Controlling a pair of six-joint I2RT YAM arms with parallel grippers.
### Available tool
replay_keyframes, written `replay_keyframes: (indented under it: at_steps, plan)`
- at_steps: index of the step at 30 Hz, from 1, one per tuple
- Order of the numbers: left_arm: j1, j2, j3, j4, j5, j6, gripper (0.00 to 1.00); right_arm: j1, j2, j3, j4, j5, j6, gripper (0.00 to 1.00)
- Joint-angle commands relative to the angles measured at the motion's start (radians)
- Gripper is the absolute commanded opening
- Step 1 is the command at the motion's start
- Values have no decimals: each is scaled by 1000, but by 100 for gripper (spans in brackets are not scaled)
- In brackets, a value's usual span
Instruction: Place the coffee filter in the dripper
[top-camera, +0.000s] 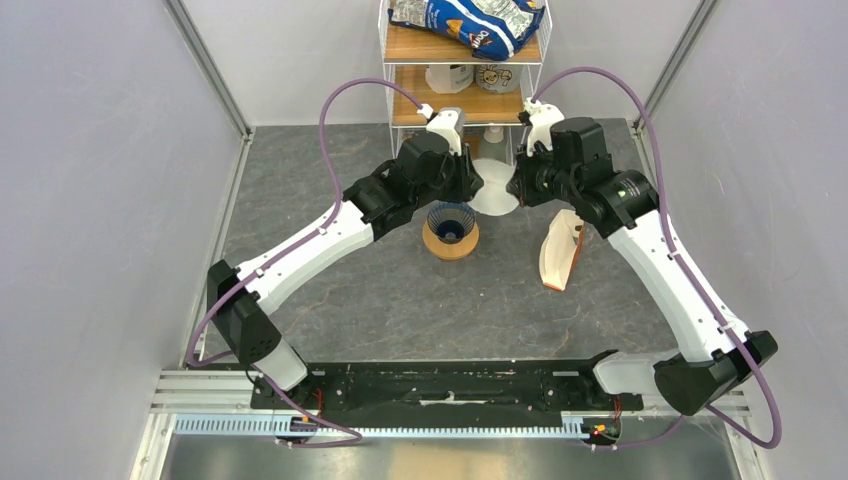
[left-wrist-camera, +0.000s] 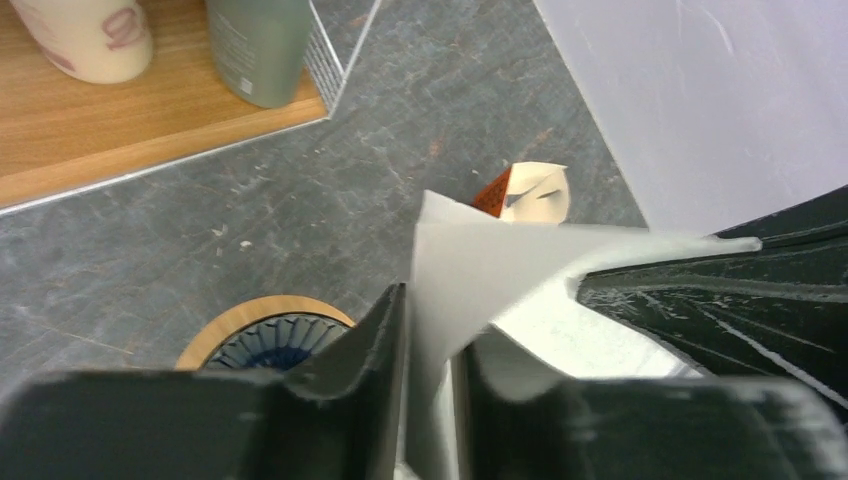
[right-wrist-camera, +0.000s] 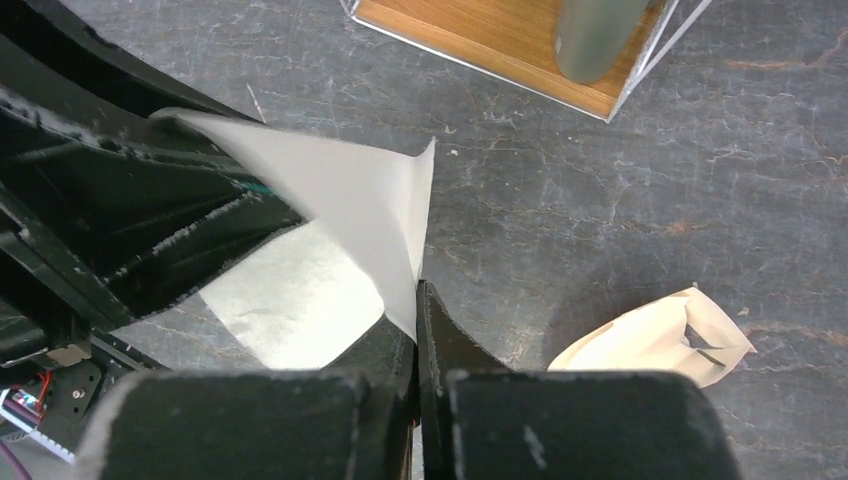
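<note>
The filter (top-camera: 495, 190) is clamped at opposite edges by the left claw (left-wrist-camera: 432, 335) and the right claw (right-wrist-camera: 418, 300), while the dripper (top-camera: 451, 224) is seen close under the left one.

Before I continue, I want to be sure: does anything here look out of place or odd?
Yes. The coffee filter is pinched from two sides, by the left claw and the right claw, and looks sharply creased instead of open. It hangs beyond the dripper, not in it.
</note>
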Motion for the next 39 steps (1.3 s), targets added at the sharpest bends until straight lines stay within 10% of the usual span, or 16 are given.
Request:
replay_keyframes:
  at_steps: [1, 12, 21, 37, 39]
  plan:
    - [-4, -42, 25, -8, 60, 12, 48, 3, -10, 51, 12, -66, -13, 0]
    - [74, -277, -45, -62, 278, 126, 88, -13, 87, 181, -157, -132, 24, 0]
    - [397, -456, -147, -135, 464, -7, 91, -20, 235, 336, -366, -308, 36, 0]
    - [411, -482, -247, -149, 439, 46, 93, -3, 493, 495, -502, -428, -2, 0]
    - [411, -471, -240, -158, 435, 50, 94, 0, 509, 499, -505, -427, -9, 12]
